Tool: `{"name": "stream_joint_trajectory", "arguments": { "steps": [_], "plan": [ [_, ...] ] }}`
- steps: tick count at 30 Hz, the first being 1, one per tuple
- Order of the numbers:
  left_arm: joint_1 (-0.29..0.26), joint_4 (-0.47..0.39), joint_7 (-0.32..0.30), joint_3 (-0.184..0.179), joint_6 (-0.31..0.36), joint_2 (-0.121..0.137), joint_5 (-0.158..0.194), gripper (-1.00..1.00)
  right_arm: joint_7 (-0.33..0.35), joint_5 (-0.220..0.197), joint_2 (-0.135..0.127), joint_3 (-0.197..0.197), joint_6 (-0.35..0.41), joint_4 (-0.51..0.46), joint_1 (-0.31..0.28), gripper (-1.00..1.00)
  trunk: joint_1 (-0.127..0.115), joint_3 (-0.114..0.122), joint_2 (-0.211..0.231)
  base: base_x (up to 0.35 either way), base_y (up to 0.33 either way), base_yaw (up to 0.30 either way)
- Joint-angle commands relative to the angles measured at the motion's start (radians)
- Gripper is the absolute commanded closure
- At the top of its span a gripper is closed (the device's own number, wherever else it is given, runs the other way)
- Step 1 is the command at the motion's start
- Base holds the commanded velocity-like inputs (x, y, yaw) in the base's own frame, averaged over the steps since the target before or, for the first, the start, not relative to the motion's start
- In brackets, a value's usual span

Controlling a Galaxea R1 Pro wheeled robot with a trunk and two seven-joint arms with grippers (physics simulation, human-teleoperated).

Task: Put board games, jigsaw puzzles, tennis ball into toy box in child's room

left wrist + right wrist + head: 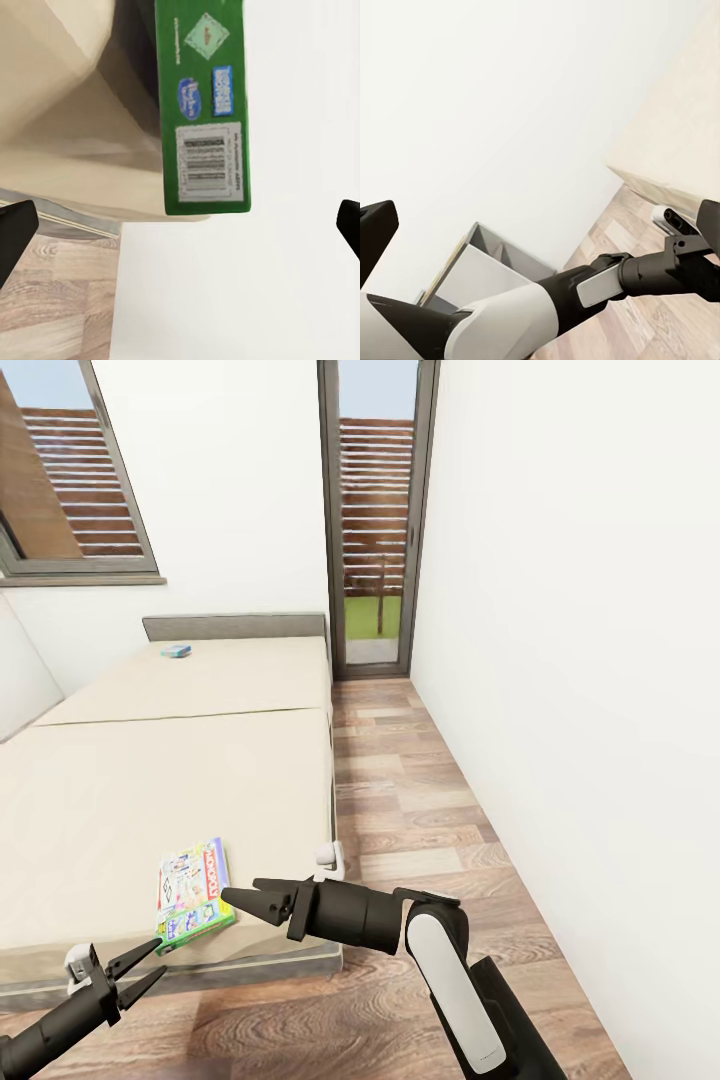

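In the head view, the white-and-green board game [193, 895] lay flat in the lower left of the frame, on the near corner of the bed [120, 810], one end jutting slightly past the beige mattress edge; a smaller blue board game [176, 651] sat far off in the upper left, near the grey headboard [235, 626]. The left gripper [140, 968] hung just below and beside the nearer box with its dark fingers spread and nothing between them, while the right gripper [243, 899] pointed at the box's right edge, its fingers also spread wide apart. The box looked like stiff, glossy printed card, light and probably slick, so the overhanging end seemed the best place to pinch across its thin depth. In the left wrist view, that box's green side panel [204, 112] with a barcode label filled the upper middle, fingertips wide apart at both lower edges. In the right wrist view, wood-grain floor [660, 315] and white wall showed between widely separated fingertips.
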Motion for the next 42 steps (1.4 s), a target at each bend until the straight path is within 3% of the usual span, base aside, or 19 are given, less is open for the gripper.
{"name": "stream_joint_trajectory", "arguments": {
  "steps": [1,6,42],
  "plan": [
    [-0.001,0.0,-0.004,0.002,0.011,0.0,-0.001,-1.0,0.002,0.0,0.0,-0.001,0.005,0.0,-0.001,-1.0,0.0,-0.001,0.0,0.0,0.0,0.0],
    [-0.001,0.0,-0.004,0.002,0.011,0.0,-0.001,-1.0,0.002,0.001,0.0,0.0,0.005,0.0,-0.001,-1.0,-0.019,0.015,0.035,0.0,0.0,0.0],
    [-0.001,0.0,-0.002,0.003,0.011,0.0,-0.001,-1.0,-0.003,0.002,0.0,0.002,0.005,0.001,-0.001,-1.0,-0.019,0.015,0.035,0.0,0.0,0.0]
  ]
}}
